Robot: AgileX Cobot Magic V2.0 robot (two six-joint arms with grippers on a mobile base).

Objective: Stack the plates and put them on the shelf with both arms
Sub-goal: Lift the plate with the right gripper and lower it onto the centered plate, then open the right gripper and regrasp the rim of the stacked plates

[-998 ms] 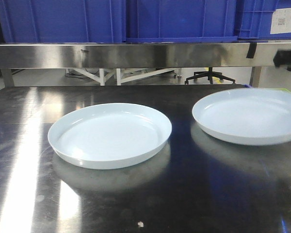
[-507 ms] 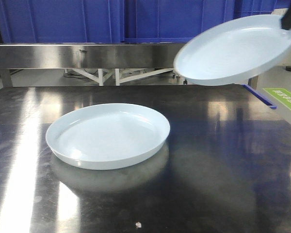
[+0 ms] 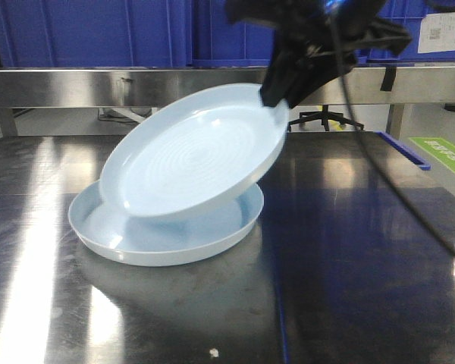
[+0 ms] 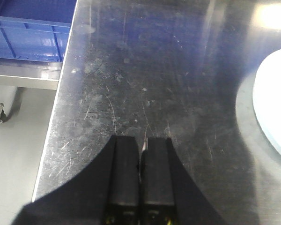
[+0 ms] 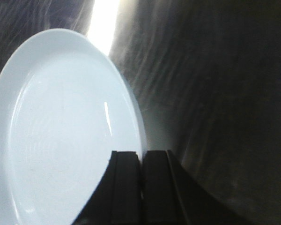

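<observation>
Over the left-centre of the steel table (image 3: 349,250), the tilted plate (image 3: 193,155) hung above the lower plate (image 3: 174,243), which lay flat on the steel. The right gripper (image 3: 277,91) was pinched tight on the tilted plate's high far-right rim; its wrist view showed the two fingers closed together over that edge. From that grip the dish sloped down and to the left, its hollow face turned toward the near side. Its low left edge dipped inside the lower plate's rim, though whether the two were touching could not be told.

The lower plate lay below and to the left of the right gripper. The next move therefore seemed to turn on bringing the held rim down and level, so that the upper dish settled squarely into the one beneath rather than sliding off-centre. The right arm was plainly the nearer and the only one engaged.

The left gripper (image 4: 141,178) was pressed closed with nothing between its fingers, poised over bare steel near the table's left edge. A pale plate rim showed at the right of its view.

Beyond the table ran a steel shelf (image 3: 136,85) carrying blue crates (image 3: 98,30), whose contents were hidden. The lower plate held nothing but the dipping edge of its twin.
</observation>
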